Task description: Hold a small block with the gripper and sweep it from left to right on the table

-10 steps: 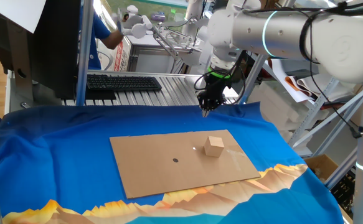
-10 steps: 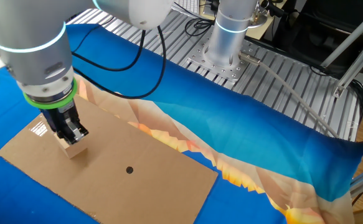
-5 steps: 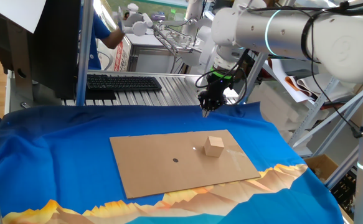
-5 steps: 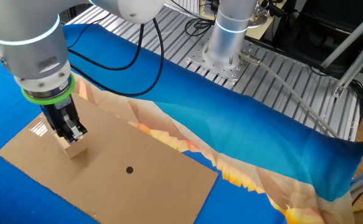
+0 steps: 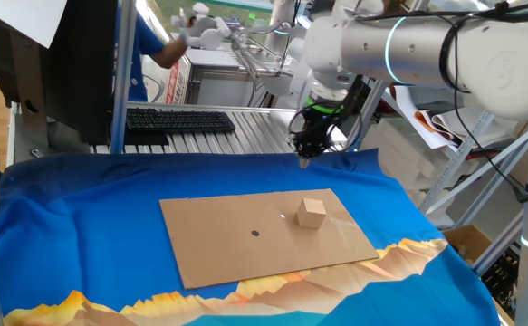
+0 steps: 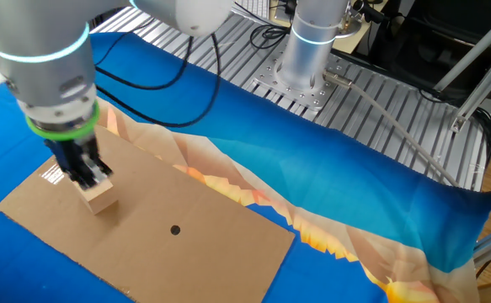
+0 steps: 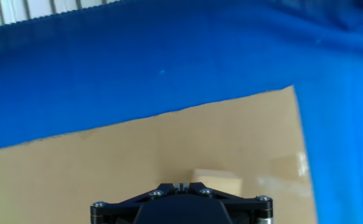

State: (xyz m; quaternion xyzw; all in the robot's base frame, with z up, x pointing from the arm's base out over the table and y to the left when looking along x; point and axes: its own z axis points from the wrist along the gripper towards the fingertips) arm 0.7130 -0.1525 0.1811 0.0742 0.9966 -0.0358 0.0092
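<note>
While hanging above the flat brown cardboard sheet (image 5: 265,237), clamping shut on nothing: small black gripper with green ring (image 5: 304,159), above the cube.

Sitting untouched on that sheet, right of its tiny dark dot (image 5: 255,234): small tan cardboard cube (image 5: 312,212).

Hovering well above the cube (image 6: 99,197), gripper (image 6: 87,178) pointing down over the sheet (image 6: 194,252).

Peeking past the closed fingers, cube (image 7: 216,181) lying on the sheet (image 7: 106,162).
</note>
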